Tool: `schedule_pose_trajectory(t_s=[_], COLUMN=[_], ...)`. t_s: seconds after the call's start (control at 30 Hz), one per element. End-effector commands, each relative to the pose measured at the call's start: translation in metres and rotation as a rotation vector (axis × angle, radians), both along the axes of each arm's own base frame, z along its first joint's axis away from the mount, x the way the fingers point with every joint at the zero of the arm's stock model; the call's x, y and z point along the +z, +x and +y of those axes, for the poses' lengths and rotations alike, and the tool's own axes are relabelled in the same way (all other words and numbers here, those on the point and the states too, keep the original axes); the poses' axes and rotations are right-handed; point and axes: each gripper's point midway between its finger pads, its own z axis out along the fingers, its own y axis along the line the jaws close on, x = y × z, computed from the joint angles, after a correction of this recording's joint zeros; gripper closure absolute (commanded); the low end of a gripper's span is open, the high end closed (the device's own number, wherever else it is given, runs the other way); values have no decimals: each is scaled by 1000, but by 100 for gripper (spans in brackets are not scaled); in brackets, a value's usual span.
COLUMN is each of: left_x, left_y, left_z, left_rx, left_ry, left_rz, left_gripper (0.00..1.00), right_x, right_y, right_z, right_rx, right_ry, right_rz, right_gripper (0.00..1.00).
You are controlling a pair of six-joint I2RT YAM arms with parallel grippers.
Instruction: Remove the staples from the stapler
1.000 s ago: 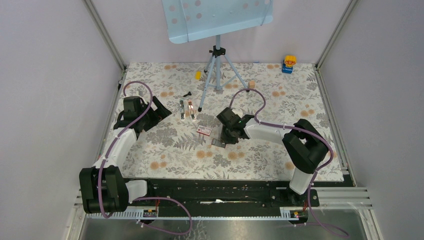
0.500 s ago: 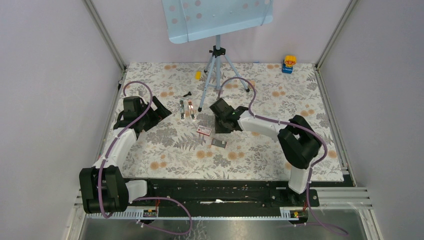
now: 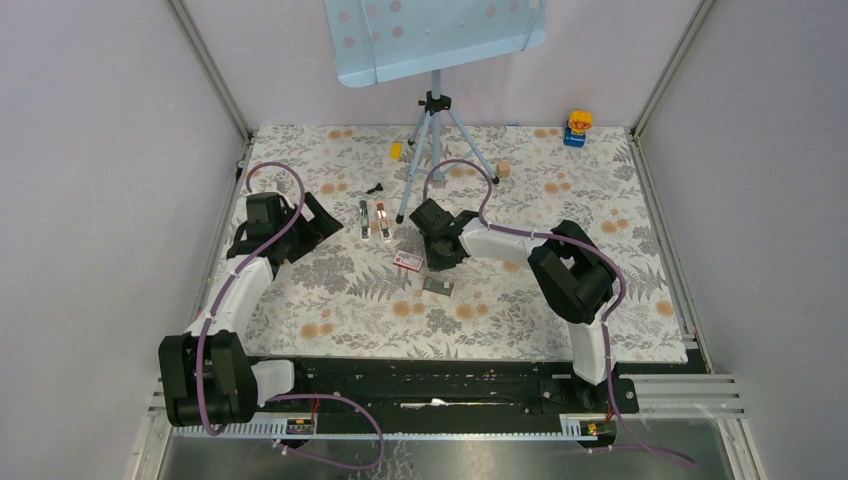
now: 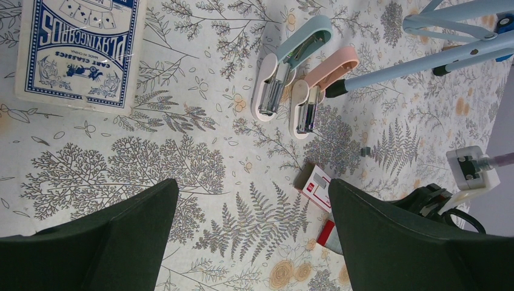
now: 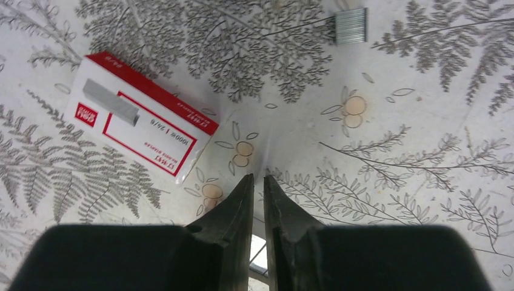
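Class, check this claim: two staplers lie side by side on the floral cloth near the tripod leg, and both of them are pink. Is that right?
Not quite. Only the pink stapler is that colour. The blue-green stapler beside it is not, as the left wrist view shows. They do lie side by side on the floral cloth near the tripod leg.

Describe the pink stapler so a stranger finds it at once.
Find the tripod at the back; its near-left leg ends beside two small staplers lying side by side. The pink stapler lies next to the leg's foot; the teal stapler lies beyond it.
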Motion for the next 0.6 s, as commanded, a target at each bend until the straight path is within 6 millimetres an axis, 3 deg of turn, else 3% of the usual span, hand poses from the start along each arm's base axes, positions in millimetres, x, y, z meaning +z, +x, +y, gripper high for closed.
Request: schedule_pose_trajectory(t_s=[0.0,0.2,0.57], left_x=[9,10,9], left_y=[9,9,9], left_z=[1,1,2], left_rx=[-10,-9,-9], left_ry=[2,2,0], left_rz=[-49,-50,-47], left_gripper=[1,1,1], right_x=[-1,-2,3], right_y=[-16,-35,-53], right_z=[14,24,16], right_rx=[110,209,262], right_ry=[45,95,86], right_rz=[53,103,147], right_gripper=[83,85,87])
